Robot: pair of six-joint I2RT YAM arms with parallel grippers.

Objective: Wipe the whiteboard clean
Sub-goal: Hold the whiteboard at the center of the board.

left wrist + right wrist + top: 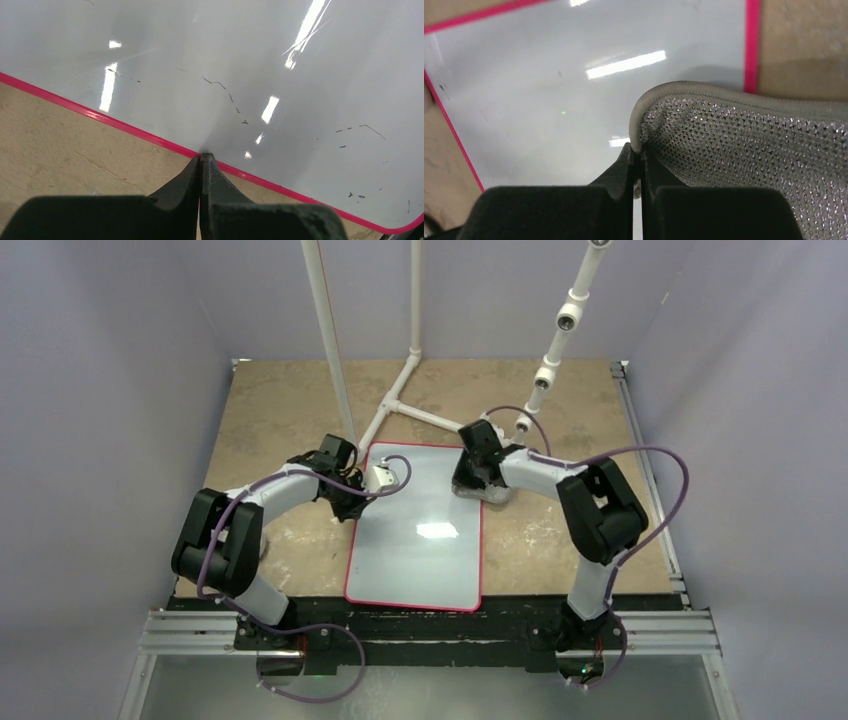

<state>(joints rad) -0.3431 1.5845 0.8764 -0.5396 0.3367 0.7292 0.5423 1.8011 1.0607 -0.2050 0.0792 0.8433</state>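
Observation:
The whiteboard (420,540), glossy white with a thin red border, lies flat between the two arms. Faint black marks (220,84) remain on its surface in the left wrist view. My left gripper (352,502) is shut with nothing in it, and its tips (202,156) rest on the board's red left edge. At the board's far right corner my right gripper (478,480) is shut on the rim of a grey-silver wrinkly pad (744,145). The pad (486,487) lies over the board's right edge (752,45), partly on the table.
White PVC pipes (400,390) rise from the far side of the brown tabletop (290,410), just behind the board. A jointed white pipe (556,335) stands behind the right arm. Purple walls enclose the table, with metal rails (640,440) at the right and near edges.

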